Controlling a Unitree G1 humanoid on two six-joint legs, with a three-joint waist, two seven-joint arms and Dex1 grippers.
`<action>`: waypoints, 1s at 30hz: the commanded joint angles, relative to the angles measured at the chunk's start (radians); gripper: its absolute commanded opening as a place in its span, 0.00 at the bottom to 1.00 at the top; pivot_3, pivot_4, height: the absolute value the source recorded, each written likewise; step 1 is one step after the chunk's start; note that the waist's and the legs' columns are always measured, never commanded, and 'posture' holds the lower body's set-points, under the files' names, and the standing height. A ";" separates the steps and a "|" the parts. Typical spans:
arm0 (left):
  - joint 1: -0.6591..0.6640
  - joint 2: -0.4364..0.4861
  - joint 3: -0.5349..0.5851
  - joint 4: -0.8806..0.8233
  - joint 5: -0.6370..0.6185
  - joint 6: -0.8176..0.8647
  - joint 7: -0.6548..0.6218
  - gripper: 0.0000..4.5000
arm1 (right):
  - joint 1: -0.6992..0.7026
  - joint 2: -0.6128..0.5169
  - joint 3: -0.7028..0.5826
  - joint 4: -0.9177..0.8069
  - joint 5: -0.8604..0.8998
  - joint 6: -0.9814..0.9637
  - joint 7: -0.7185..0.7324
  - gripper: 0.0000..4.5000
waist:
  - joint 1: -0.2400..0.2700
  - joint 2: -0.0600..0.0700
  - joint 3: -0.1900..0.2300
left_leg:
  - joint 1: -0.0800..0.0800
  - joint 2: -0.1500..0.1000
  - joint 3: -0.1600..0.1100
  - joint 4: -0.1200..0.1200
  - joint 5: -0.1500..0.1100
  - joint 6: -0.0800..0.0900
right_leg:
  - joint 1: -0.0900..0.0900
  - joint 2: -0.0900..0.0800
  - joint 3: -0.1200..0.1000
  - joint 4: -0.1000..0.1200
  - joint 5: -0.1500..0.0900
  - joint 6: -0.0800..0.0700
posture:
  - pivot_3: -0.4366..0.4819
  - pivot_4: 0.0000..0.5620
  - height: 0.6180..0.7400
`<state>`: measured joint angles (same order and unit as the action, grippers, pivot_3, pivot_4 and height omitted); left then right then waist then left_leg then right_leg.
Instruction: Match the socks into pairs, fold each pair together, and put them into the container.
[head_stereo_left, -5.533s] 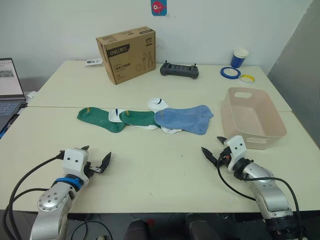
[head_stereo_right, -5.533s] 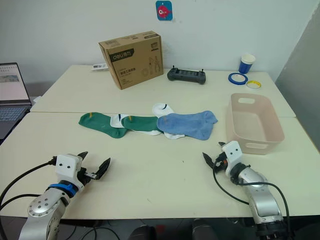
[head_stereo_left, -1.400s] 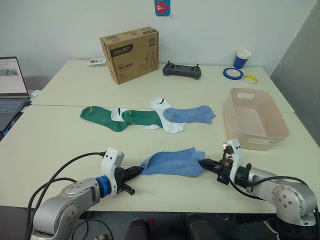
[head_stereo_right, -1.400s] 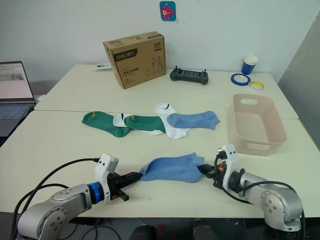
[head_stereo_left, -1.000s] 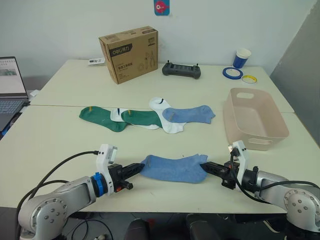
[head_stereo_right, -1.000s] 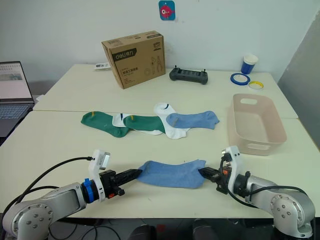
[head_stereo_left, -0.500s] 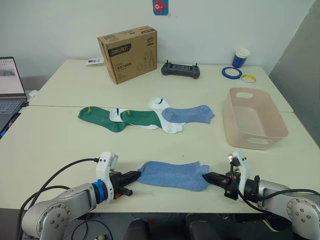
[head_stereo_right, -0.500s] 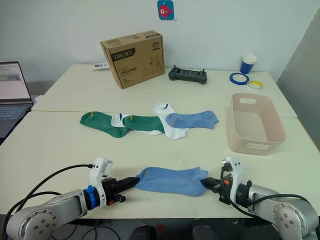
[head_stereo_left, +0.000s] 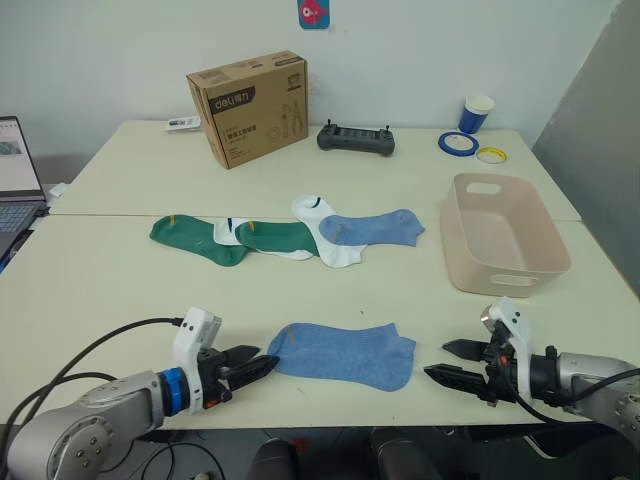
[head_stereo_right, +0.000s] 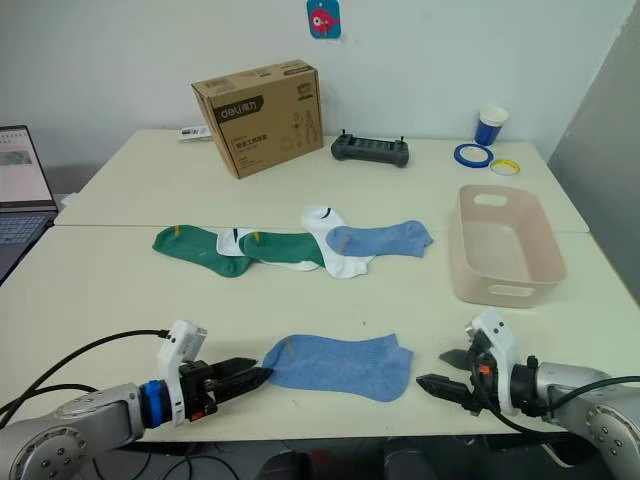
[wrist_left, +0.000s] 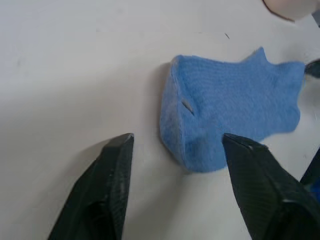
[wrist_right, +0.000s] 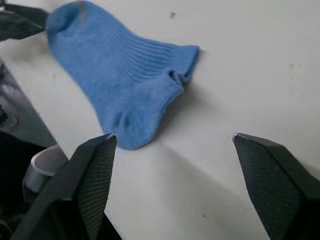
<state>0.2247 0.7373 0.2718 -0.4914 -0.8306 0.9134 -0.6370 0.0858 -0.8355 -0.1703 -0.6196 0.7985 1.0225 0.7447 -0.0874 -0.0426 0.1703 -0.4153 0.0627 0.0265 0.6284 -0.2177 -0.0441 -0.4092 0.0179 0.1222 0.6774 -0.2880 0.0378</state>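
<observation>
a light blue sock (head_stereo_left: 342, 353) lies flat on the near table (head_stereo_left: 120, 280), close to the front edge. its long axis runs left to right; which end is the toe cannot be told. the left gripper (head_stereo_left: 250, 366) sits just beside the sock's left end, fingers spread, not gripping. the right gripper (head_stereo_left: 452, 361) sits off the sock's right end with a gap between, fingers also spread, holding nothing.

farther back, mid-table, the remaining socks form a row, also left to right: a dark green sock (head_stereo_left: 190, 238), a white sock, a second dark green sock (head_stereo_left: 280, 236), a second white sock (head_stereo_left: 322, 232) and a second light blue sock (head_stereo_left: 375, 226), overlapping one another. the pinkish-beige container (head_stereo_left: 503, 235) stands to the right of the row, its long axis running front to back.
</observation>
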 joint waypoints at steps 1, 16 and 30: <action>-0.062 0.074 -0.017 0.031 0.157 -0.256 -0.160 0.63 | -0.107 -0.008 0.056 0.030 -0.081 -0.213 0.133 0.84 | 0.002 -0.001 0.002 | 0.000 0.000 0.000 0.000 0.000 0.000 | -0.002 0.000 -0.001 0.000 0.000 0.000 | 0.48 0.27 1.00; -0.455 -0.021 -0.496 0.301 0.477 -0.614 -0.488 0.00 | -0.378 0.204 0.519 0.428 -0.520 -0.756 0.360 0.00 | 0.023 0.000 0.002 | -0.009 0.000 0.000 0.000 -0.002 0.003 | 0.001 0.001 -0.003 -0.011 0.006 0.006 | 0.48 0.27 1.00; -0.382 -0.030 -0.386 0.435 0.458 -0.594 -0.477 0.00 | -0.226 0.050 0.402 0.472 -0.547 -0.824 0.398 0.00 | 0.037 0.000 0.002 | 0.000 -0.001 0.000 0.005 -0.002 0.003 | 0.005 -0.001 -0.003 0.002 0.002 0.009 | 0.48 0.27 1.00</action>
<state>-0.1657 0.7060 -0.1436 -0.0535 -0.3494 0.3034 -1.1119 -0.1534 -0.7704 0.2536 -0.1505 0.2562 0.2140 1.1316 -0.0505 -0.0429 0.1724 -0.4150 0.0622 0.0264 0.6340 -0.2195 -0.0407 -0.4047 0.0173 0.1195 0.6809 -0.2861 0.0457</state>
